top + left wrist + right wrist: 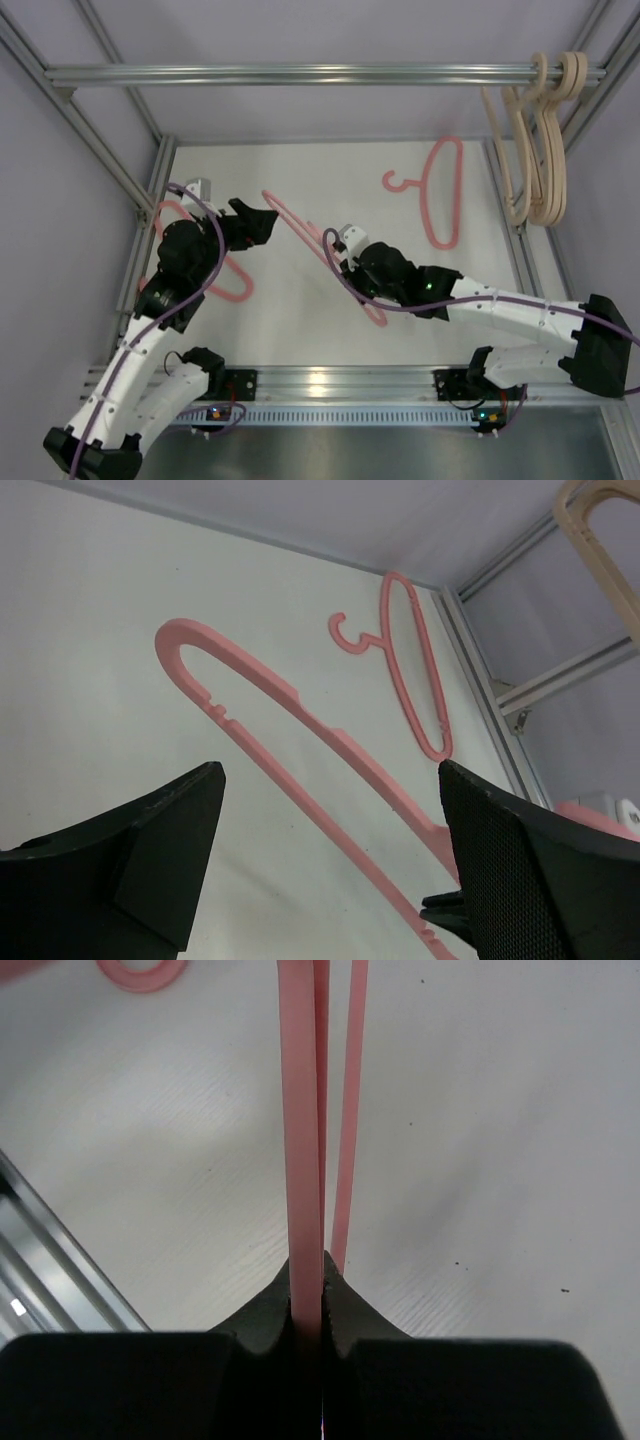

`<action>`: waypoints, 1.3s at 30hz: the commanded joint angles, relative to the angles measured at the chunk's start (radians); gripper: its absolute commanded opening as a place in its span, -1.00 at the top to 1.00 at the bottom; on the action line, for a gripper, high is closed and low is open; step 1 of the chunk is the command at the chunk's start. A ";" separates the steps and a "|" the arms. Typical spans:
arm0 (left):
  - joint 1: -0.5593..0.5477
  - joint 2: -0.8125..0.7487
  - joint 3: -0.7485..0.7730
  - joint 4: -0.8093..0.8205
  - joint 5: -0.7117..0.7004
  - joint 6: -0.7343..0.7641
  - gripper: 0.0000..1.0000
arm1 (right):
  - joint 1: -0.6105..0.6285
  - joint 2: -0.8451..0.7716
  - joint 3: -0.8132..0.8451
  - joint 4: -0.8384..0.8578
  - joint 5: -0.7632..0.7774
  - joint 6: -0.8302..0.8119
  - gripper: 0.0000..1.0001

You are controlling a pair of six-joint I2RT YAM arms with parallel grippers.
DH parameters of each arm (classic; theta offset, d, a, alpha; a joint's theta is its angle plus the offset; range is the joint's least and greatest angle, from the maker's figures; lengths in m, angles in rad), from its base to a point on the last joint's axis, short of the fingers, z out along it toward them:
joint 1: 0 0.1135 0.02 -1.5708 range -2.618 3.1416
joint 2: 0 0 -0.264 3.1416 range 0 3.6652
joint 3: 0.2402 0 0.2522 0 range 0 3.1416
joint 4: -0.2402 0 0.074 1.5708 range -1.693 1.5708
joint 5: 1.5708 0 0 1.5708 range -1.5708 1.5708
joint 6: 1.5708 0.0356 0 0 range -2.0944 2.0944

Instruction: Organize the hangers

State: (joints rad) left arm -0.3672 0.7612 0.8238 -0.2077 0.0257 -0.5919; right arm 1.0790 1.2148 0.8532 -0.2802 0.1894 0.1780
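At the near edge of the worktop [300,310] both arms reach inward from their bases on a slotted aluminium rail. The right arm [500,310] bends toward the middle. Its right jaws are clenched on the thin edge of a pink hanger [290,218], and the right wrist view shows the pink bar [303,1110] pinched tight between the two black tips. This held hanger is a long, narrow loop of thin, flat pink plastic with small notches along one side. It runs diagonally from beside the right wrist up toward the left arm [170,300]. Whether its far end touches the worktop I cannot tell.

The left jaws are released, spread wide with nothing between them. In the left wrist view the rounded end of the held hanger [300,730] lies just ahead of them. A second pink hanger [236,287] lies flat on the worktop, partly hidden under the left arm.

Farther back and to the right, a third pink hanger [442,241] lies flat and well apart from the others, with its curled hook pointing left. The left wrist view shows it [437,748] close to the worktop's right rim.

At the far right, a bunch of beige hangers [557,175] hangs by its hooks from a horizontal metal rail [300,74] that spans the frame. The worktop is plain white, fenced by aluminium posts and enclosed by pale lilac-grey walls.
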 commanded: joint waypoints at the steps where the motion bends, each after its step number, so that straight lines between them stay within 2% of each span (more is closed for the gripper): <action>1: -0.001 -0.039 -0.049 0.068 0.074 0.061 -0.83 | -0.019 -0.034 0.121 -0.080 -0.100 0.044 1.00; 6: -0.027 -0.002 -0.112 0.149 0.094 -0.096 -0.83 | -0.034 -0.008 0.181 -0.119 -0.165 0.096 1.00; 12: -0.064 0.030 -0.170 0.295 0.008 -0.339 -0.78 | -0.036 0.018 0.205 -0.122 -0.162 0.146 1.00; 19: -0.118 0.108 -0.181 0.430 -0.033 -0.450 -0.71 | -0.036 0.038 0.214 -0.094 -0.162 0.167 1.00; 22: -0.128 0.135 -0.201 0.470 -0.053 -0.480 -0.62 | -0.034 0.040 0.216 -0.082 -0.157 0.172 1.00; 28: -0.144 0.158 -0.233 0.476 -0.110 -0.563 -0.30 | -0.034 0.034 0.215 -0.048 -0.156 0.175 1.00; 30: -0.144 0.158 -0.238 0.478 -0.125 -0.580 -0.10 | -0.036 0.032 0.199 -0.031 -0.160 0.184 1.00; 33: -0.148 0.164 -0.233 0.487 -0.124 -0.591 0.01 | -0.034 0.038 0.187 0.001 -0.176 0.192 1.00; 36: -0.147 0.168 -0.230 0.493 -0.121 -0.600 0.27 | -0.034 0.045 0.182 0.016 -0.183 0.196 1.00; 39: -0.150 0.171 -0.235 0.499 -0.125 -0.617 0.45 | -0.034 0.040 0.169 0.036 -0.183 0.199 1.00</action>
State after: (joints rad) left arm -0.5133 0.9260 0.5938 0.2348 -0.0734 -1.1984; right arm 1.0550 1.2602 1.0145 -0.3645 0.0147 0.3645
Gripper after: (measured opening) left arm 0.309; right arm 0.036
